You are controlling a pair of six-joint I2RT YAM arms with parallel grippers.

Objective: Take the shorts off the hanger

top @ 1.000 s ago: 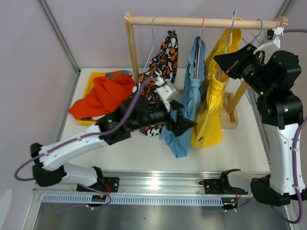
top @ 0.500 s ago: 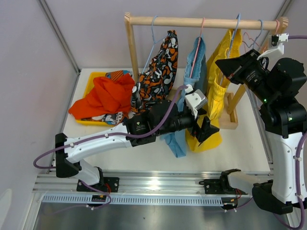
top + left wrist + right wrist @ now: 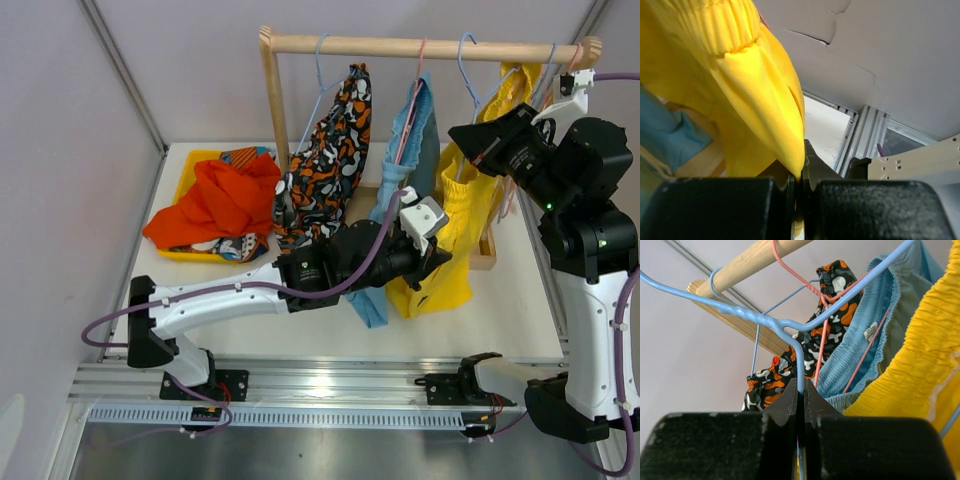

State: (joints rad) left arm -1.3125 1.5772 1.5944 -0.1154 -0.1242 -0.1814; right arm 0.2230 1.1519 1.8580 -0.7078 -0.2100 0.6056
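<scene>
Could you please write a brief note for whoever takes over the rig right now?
Left gripper: shut on the yellow shorts, low down.
Right gripper: shut on their blue hanger, hooked on the rail.
Done: red-orange shorts and a printed pair lie on the tray.
To do: free the yellow pair, then the light blue shorts and blotchy shorts.

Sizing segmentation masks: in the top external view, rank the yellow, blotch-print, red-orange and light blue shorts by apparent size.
1. yellow shorts
2. red-orange shorts and blotch-print shorts, about alike
3. light blue shorts, partly hidden
</scene>
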